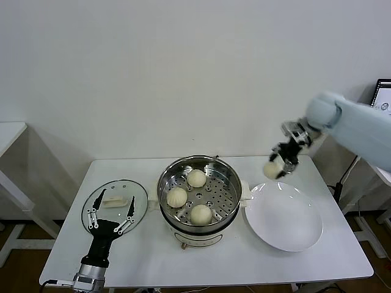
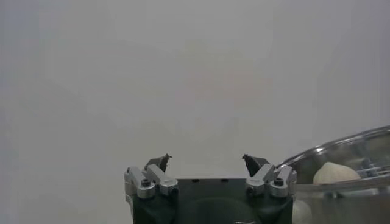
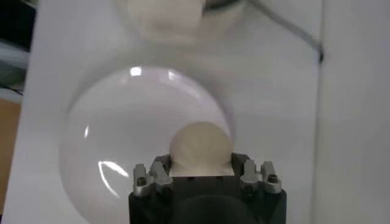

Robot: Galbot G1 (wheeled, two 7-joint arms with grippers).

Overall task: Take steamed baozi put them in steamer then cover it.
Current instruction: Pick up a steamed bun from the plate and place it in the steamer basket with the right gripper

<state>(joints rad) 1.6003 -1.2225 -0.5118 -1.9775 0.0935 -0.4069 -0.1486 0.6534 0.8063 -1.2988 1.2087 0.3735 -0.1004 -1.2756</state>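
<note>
I see three off-white buns (image 1: 190, 196) in the shiny steel steamer (image 1: 227, 177), its tray patterned with holes, on a cream base. I read the plate (image 1: 293, 229) and table (image 1: 330, 259) as white; the clear lid (image 1: 137, 192) has a cream handle.

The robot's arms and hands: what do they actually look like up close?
The right arm wears a smooth pale blue-grey shell, rounded at the joint. Its right hand is a compact black and silver mechanism. The left hand has a black body on a silver wrist ring, with slim black fingers carried on silver links with small bolts. No markings visible.
</note>
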